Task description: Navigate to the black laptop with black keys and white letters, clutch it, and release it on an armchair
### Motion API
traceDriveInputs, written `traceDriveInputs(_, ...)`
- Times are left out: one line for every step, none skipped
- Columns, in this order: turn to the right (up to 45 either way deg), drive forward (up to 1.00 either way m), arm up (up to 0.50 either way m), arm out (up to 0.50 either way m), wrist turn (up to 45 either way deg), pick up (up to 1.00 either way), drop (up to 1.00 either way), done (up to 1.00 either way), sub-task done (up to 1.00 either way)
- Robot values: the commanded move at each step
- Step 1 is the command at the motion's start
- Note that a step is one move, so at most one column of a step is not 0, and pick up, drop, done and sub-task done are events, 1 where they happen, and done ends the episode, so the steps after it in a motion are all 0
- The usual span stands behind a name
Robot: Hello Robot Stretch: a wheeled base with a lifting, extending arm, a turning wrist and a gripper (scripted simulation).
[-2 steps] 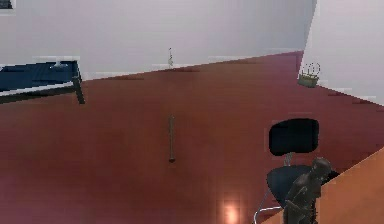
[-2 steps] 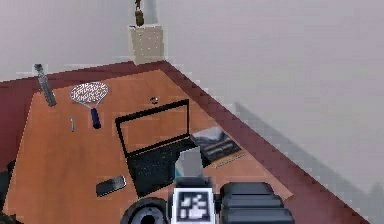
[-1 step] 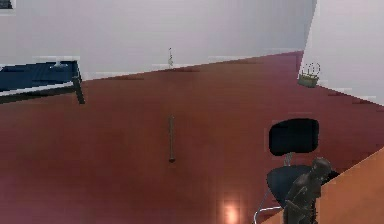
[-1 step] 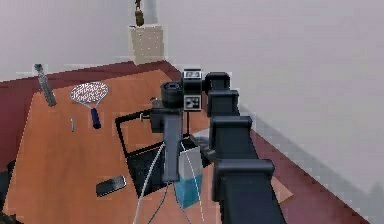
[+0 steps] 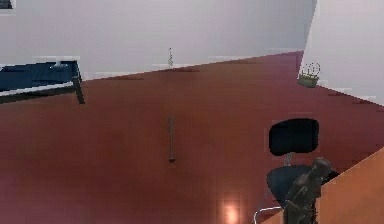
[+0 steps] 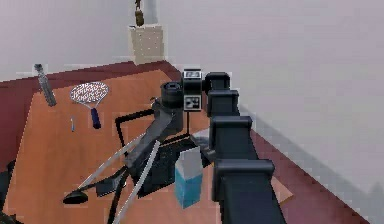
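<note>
On the wooden tabletop (image 6: 60, 140), toward its middle: a dark angular shape (image 6: 148, 132), black and thin-framed, probably the task's laptop. It rests on the wood and is not lifted.

Tool: the arm (image 6: 235, 150) is extended over the tabletop from its near edge, with the gripper (image 6: 160, 112) at the far end, at the dark shape. The setting of the fingers cannot be read. Because the shape lies on the surface right at them, it cannot be told whether anything is in its hold.

Other items on the tabletop:
- racket with a dark-blue handle (image 6: 90, 93), toward the far left corner
- dark cylinder (image 6: 44, 83), at the left edge beside the racket
- pen (image 6: 72, 122), beside the racket
- light-blue box (image 6: 188, 180), by the near edge, just beside the arm

Beyond the far edge: a statue (image 6: 140, 12) on a pale pedestal (image 6: 146, 44), against the wall.

Ahead of the robot: a black office chair (image 5: 294, 140) beside a desk corner (image 5: 350, 190). Well apart from these are a low dark-blue bed (image 5: 40, 78), a basket (image 5: 311, 75) by the wall, and a thin rod (image 5: 171, 138) on the floor.

Status, as judged: the approach looks complete and the robot is at the grasp step, with no secure hold confirmed. Remaining steps are to lift the shape clear, drive to an armchair and let go there.
</note>
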Motion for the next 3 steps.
traceDriveInputs(0.0,0.0,0.0,0.0,45.0,0.0,0.0,0.0,0.0)
traceDriveInputs(0.0,0.0,0.0,0.0,36.0,0.0,0.0,0.0,0.0)
traceDriveInputs(0.0,0.0,-0.3,0.0,0.0,0.0,0.0,0.0,0.0)
